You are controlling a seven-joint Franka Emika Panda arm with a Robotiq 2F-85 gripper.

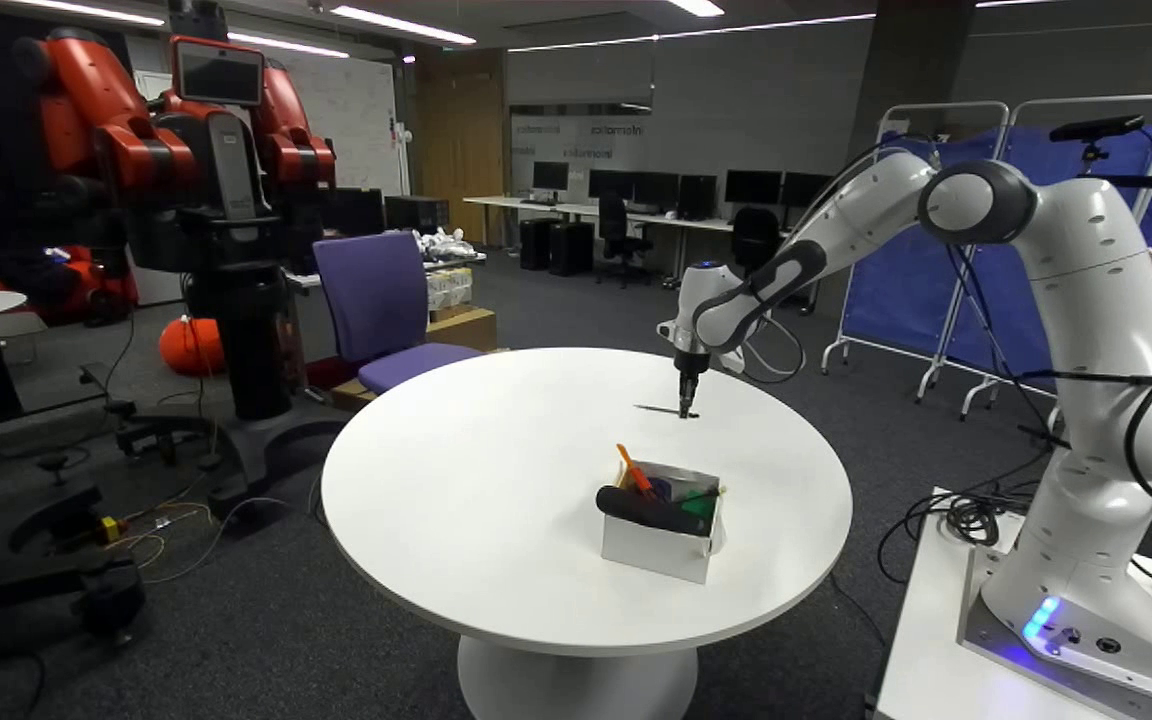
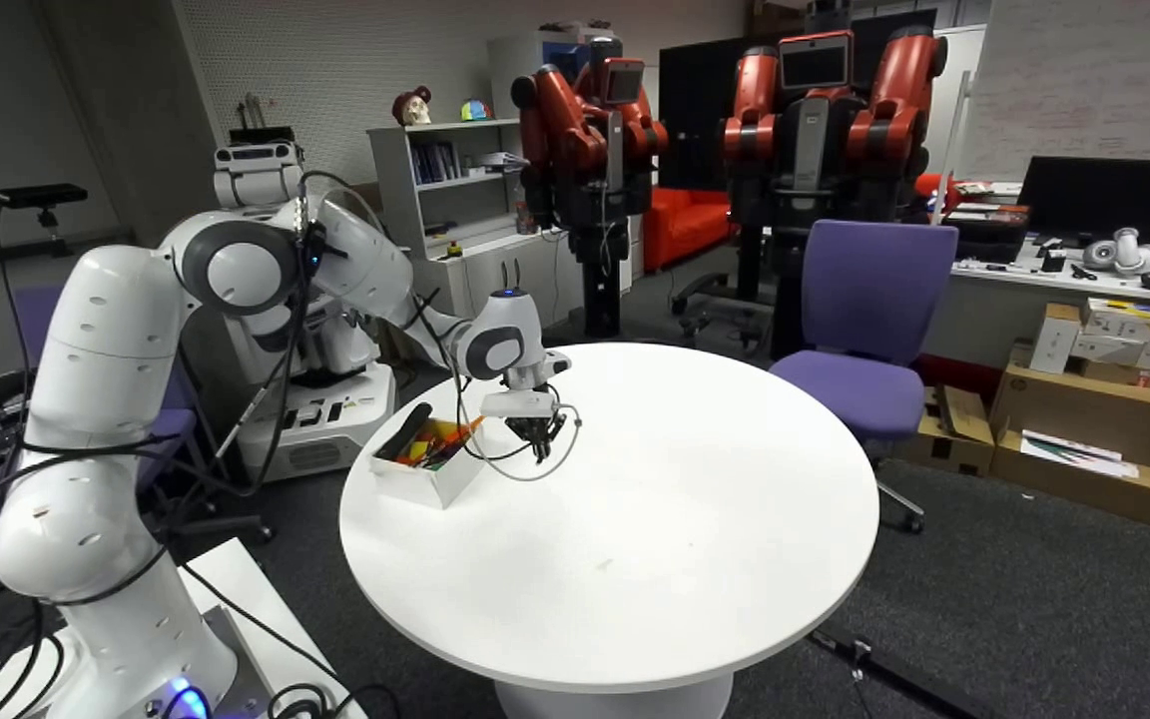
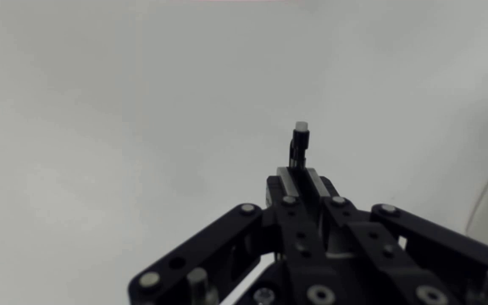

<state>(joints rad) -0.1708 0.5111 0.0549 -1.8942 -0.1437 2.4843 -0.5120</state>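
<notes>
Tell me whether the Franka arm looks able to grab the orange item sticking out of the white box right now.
Probably not yet: its gripper is shut on a slim black object, though the orange item rises above the open-topped white box.

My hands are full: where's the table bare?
Bare: the broad stretch of table beside the purple chair. Crowded: toward the arm, around the packed white box and the gripper, shut on a slim dark object.

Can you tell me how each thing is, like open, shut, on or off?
Fingers: shut on the pen.
Pen: gripped, white end sticking out.
Box: open on top, things inside.
Orange thing: poking up from the box.
Arm light: glowing blue.
Ceiling lights: on.
Red robots' screens: dark.
</notes>
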